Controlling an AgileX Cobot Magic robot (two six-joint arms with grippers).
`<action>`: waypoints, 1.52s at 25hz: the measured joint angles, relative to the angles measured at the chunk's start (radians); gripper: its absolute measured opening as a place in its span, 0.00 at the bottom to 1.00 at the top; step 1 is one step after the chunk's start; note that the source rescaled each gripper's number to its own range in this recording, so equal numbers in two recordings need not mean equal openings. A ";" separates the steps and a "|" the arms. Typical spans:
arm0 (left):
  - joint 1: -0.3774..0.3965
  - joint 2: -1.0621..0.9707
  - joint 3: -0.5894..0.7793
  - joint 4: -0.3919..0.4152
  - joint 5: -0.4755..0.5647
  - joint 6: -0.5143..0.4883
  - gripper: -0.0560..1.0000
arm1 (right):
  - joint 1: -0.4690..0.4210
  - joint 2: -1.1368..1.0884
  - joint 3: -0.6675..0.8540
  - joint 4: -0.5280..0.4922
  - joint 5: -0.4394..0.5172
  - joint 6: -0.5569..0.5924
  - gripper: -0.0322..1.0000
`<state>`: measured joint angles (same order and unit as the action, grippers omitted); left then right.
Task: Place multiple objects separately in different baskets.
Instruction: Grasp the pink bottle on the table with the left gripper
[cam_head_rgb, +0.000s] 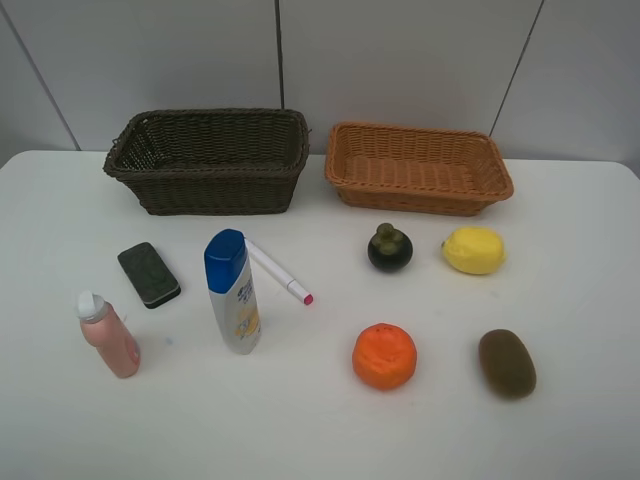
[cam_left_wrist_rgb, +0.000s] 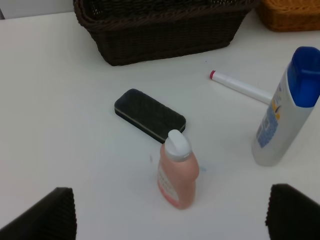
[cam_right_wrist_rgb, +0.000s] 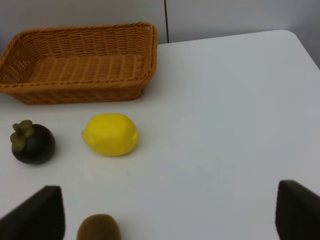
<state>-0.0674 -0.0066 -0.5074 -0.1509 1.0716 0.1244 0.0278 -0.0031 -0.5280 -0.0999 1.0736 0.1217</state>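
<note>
Both splayed wide: left gripper (cam_left_wrist_rgb: 170, 214), right gripper (cam_right_wrist_rgb: 167, 214) | brown kiwi (cam_right_wrist_rgb: 98, 227) half cut off

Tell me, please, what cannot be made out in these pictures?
Dark brown basket: its near wall hides part of the floor in the exterior high view; the left wrist view's edge cuts it off.
White pen: one end is hidden behind the blue-capped bottle in the left wrist view.
Kiwi: cut by the right wrist view's edge.
Bottle label text: too small to read in every view.
</note>
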 joint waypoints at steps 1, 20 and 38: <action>0.000 0.000 0.000 0.000 0.000 0.000 1.00 | 0.000 0.000 0.000 0.000 0.000 0.000 1.00; 0.000 0.010 0.001 0.012 -0.002 -0.035 1.00 | 0.000 0.000 0.000 0.000 0.000 0.000 1.00; 0.000 1.153 -0.287 -0.171 -0.005 -0.124 1.00 | 0.000 0.000 0.000 0.000 -0.002 0.000 1.00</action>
<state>-0.0674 1.1462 -0.7942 -0.3217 1.0670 0.0000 0.0278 -0.0031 -0.5280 -0.0999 1.0718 0.1217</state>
